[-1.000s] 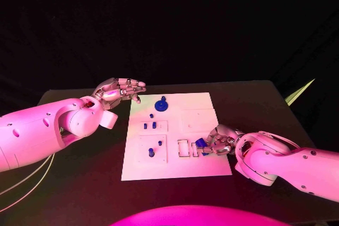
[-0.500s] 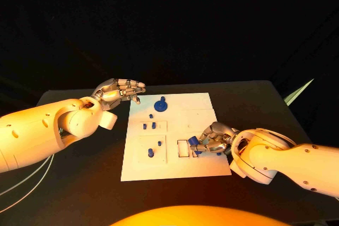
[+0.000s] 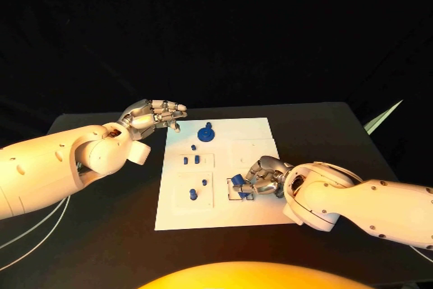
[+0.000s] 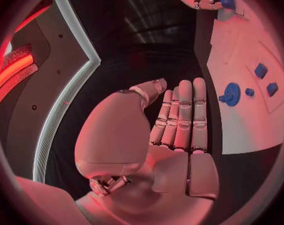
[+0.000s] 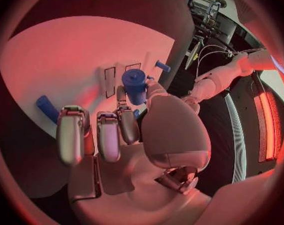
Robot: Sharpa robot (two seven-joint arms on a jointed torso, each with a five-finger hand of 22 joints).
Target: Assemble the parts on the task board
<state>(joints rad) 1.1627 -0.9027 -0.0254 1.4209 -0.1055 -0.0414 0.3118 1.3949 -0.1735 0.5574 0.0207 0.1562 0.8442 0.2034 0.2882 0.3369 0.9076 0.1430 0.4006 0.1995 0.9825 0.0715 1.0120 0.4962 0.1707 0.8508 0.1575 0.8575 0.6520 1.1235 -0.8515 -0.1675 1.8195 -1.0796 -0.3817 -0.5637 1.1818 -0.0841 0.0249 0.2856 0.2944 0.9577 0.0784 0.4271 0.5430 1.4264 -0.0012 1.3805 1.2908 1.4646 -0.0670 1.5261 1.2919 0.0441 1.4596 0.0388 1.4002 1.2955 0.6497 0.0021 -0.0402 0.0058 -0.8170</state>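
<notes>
Blue peg (image 5: 134, 85) pinched in my right robot hand (image 3: 257, 179) over the white board's (image 3: 226, 217) slots; next, lower it squarely in; left robot hand (image 3: 153, 117) hovers spread

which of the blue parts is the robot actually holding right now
The blue cylinder pinched in the right hand, over the board's slots; the other blue parts are untouched.

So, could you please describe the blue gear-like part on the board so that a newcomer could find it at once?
Start from the white task board in the middle of the black table and go to its far edge, near the left robot hand. There lies the round blue gear-like part. It is a wide, flat disc, whereas the blue pieces nearer the robot are small pegs.
</notes>
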